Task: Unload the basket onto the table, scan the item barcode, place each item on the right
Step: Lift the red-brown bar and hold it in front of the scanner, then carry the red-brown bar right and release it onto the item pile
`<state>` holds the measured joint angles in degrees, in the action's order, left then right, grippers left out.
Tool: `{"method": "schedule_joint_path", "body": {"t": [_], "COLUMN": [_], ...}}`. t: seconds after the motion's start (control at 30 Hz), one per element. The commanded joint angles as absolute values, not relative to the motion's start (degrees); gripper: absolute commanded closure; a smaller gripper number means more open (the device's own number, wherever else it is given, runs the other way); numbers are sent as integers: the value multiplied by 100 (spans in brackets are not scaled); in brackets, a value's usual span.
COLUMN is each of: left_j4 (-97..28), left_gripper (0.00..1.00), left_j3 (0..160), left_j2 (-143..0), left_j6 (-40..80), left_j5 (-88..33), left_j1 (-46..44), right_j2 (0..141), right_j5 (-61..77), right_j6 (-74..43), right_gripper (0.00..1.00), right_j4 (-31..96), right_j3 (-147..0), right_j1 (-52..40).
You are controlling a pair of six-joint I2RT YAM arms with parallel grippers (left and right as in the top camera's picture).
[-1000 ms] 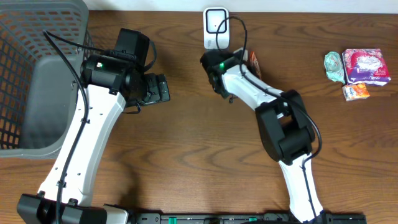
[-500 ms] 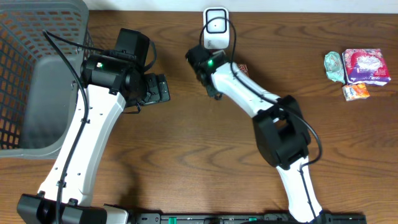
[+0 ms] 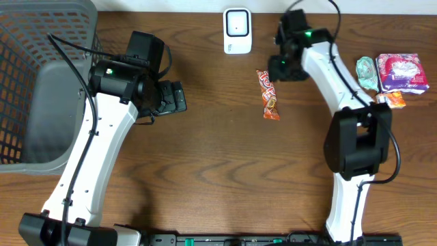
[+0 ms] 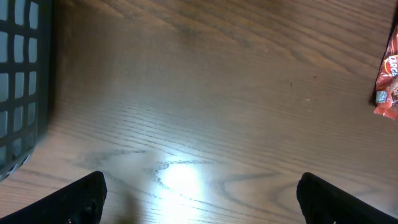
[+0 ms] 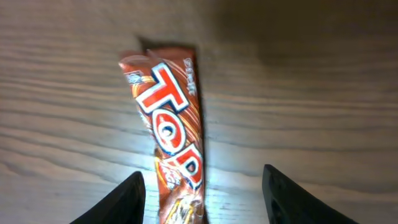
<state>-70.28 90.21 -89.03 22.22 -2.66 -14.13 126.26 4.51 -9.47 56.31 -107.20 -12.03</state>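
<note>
right tool (image 5: 203, 190) spread wide over candy bar (image 5: 171, 134).

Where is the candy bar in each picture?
Overhead: candy bar right of centre, below the white scanner.
Left wrist: candy bar clipped at the right edge.
Right wrist: candy bar just left of centre, label up.
Shared landmark: the wooden table beneath it.

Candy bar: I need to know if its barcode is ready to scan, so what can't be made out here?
Barcode: none visible. The right wrist view shows only the printed face of the candy bar, with its lower end cut off by the bottom edge.
Left wrist view: only one end of the bar, cut by the right edge.
Overhead: the bar's print is too small to read.
</note>
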Motion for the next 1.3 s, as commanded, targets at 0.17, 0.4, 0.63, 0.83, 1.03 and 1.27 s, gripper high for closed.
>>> {"method": "schedule_joint_path", "body": {"t": [0.17, 0.4, 0.63, 0.83, 1.03, 1.27], "left_j4": [-7046, -7046, -7046, -7046, -7046, -7046], "left_gripper": [2, 2, 2, 2, 2, 2], "left_j3": [8991, 8991, 8991, 8991, 8991, 8991], "left_j2": [-8938, -8938, -8938, -8938, -8938, -8938], "left_j6": [2167, 2167, 2167, 2167, 2169, 2167], "left_j5": [-211, -211, -211, -211, -211, -211], "left_j1": [-1415, -1415, -1415, -1415, -1415, -1415], "right_j2": [12731, 12733, 12608, 12376, 12427, 12978], "right_j5": [910, 246, 244, 185, 121, 91], "right_j6": [-766, -1197, -1291, -1417, -1476, -1476], "right_gripper": [40, 74, 99, 99, 99, 99], "right_j4": [4606, 4217, 4250, 4191, 3004, 1981], "right_j3": [-9638, -9135, -9922, -11227, -11485, -11430], "right_j1": [-1413, -1643, -1927, -1962, -1994, -2126]}}
